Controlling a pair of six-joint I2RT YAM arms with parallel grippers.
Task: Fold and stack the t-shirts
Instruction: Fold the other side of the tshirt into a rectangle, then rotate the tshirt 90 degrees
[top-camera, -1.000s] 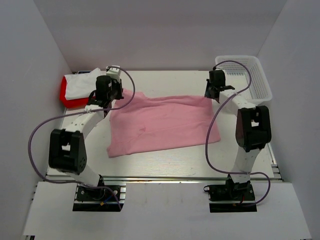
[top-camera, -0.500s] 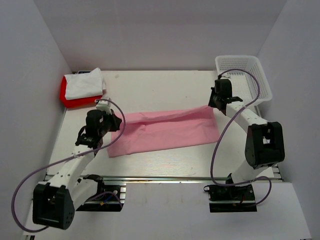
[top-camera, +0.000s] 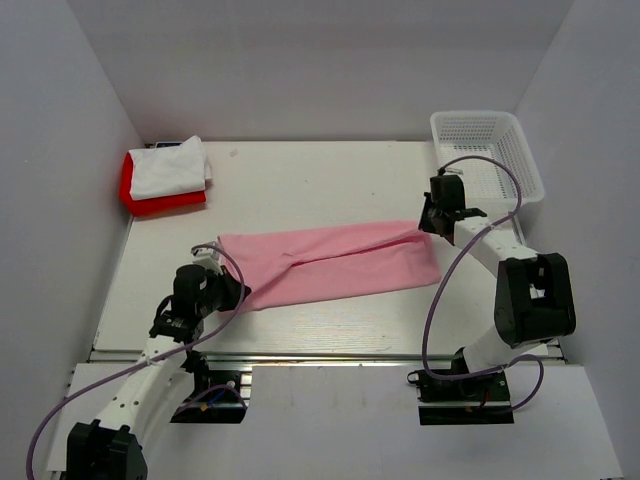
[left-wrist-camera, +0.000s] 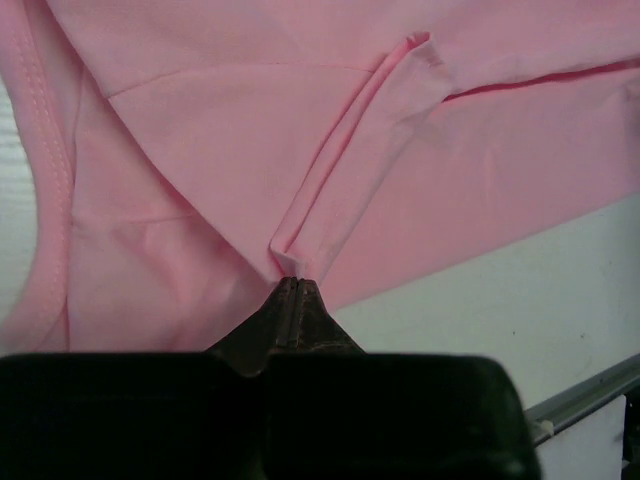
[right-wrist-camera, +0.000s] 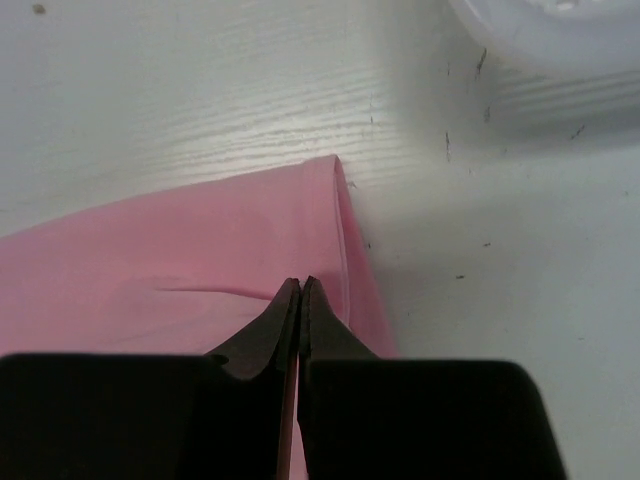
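Note:
The light pink t-shirt (top-camera: 335, 262) lies across the middle of the table, folded over lengthwise into a long band. My left gripper (top-camera: 222, 292) is shut on its near-left edge; in the left wrist view a pinched fold of the pink t-shirt (left-wrist-camera: 330, 190) runs into the closed tips of the left gripper (left-wrist-camera: 292, 282). My right gripper (top-camera: 428, 224) is shut on the shirt's far-right corner; in the right wrist view the right gripper (right-wrist-camera: 301, 284) holds the pink t-shirt (right-wrist-camera: 180, 270) between closed tips. The white t-shirt (top-camera: 170, 166) lies folded on the red t-shirt (top-camera: 160, 203) at the far left.
A white mesh basket (top-camera: 486, 150) stands at the far right corner, close behind my right arm; its rim shows in the right wrist view (right-wrist-camera: 560, 40). The table's metal front rail (top-camera: 330, 355) runs just near of the shirt.
Both grippers have pulled the shirt's far edge toward the near side, folding it in half. The left arm has swung far toward the front edge; the right gripper moved slightly nearer.

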